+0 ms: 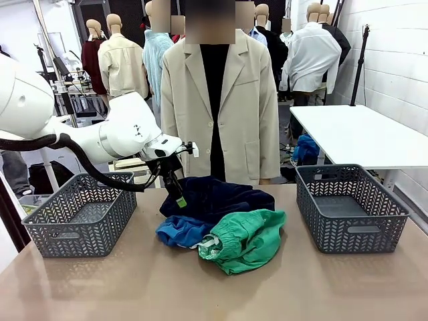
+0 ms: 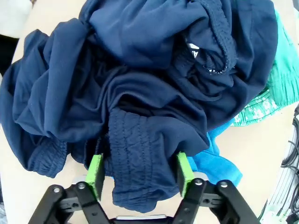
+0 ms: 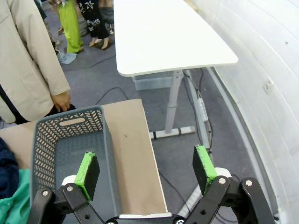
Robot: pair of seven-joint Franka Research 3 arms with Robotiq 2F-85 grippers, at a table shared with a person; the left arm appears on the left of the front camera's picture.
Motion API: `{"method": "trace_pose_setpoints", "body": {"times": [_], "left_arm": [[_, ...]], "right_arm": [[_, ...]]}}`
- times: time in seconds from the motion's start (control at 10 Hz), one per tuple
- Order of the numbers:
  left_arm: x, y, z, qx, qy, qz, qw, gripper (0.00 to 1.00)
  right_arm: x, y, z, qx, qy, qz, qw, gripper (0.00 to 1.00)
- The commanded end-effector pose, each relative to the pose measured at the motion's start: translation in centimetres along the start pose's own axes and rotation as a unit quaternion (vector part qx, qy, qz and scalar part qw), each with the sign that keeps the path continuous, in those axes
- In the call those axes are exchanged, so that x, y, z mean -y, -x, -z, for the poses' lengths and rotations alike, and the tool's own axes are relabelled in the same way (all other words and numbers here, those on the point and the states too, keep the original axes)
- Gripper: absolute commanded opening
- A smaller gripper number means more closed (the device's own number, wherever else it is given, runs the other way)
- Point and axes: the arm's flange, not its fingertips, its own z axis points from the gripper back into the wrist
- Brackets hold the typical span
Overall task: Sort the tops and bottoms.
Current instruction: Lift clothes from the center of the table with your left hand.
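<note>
While the left arm [image 1: 127, 134] is reaching in over the heap of clothes, the left jaws are standing apart astride a gathered, stitched fold of the dark navy bottoms [image 2: 140, 93]. There is a green pad [image 2: 96, 173] on each side of the cloth. One pad is brushing the fabric and the other is showing a thin dark gap, so the jaws are released and not pinching anything.

The navy garment is lying crumpled on top of the pile, at the middle of the tabletop [image 1: 134, 287] and toward its far edge. The bright blue top [image 1: 179, 231] is peeking out from under the navy, on the side nearer the robot. The emerald green bottoms [image 1: 249, 239] are lying bunched just beside the blue top, touching both it and the navy.

The right jaws are hanging wide open with nothing between them, above the right grey basket [image 3: 70, 135] by the tabletop's right edge. The left grey basket [image 1: 80, 214] is sitting near the left edge. A person in a beige coat [image 1: 221, 100] is standing at the far edge, one hand [image 3: 60, 100] hanging just behind the right basket.
</note>
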Motion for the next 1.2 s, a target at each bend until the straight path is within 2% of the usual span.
{"method": "trace_pose_setpoints", "body": {"times": [0.0,0.1,0.8,1.0,1.1], "left_arm": [[-0.3,-0.3,-0.5,-0.006,0.004,-0.006,1.0,0.14],[-0.4,-0.2,-0.5,-0.007,0.007,-0.007,1.0,0.0],[1.0,-0.7,-2.5,-0.006,0.011,0.008,1.0,0.0],[1.8,-1.2,-6.2,0.007,-0.013,0.007,1.0,0.0],[2.4,-1.6,-10.2,0.014,-0.046,0.015,0.999,0.0]], "right_arm": [[0.1,0.2,0.0,-0.006,0.0,0.001,1.0,1.0],[0.1,0.2,0.0,-0.006,0.0,0.001,1.0,1.0],[0.1,0.2,0.0,-0.006,0.0,0.001,1.0,1.0],[0.1,0.2,0.0,-0.006,0.0,0.001,1.0,1.0],[0.1,0.2,0.0,-0.006,0.0,0.001,1.0,1.0]]}}
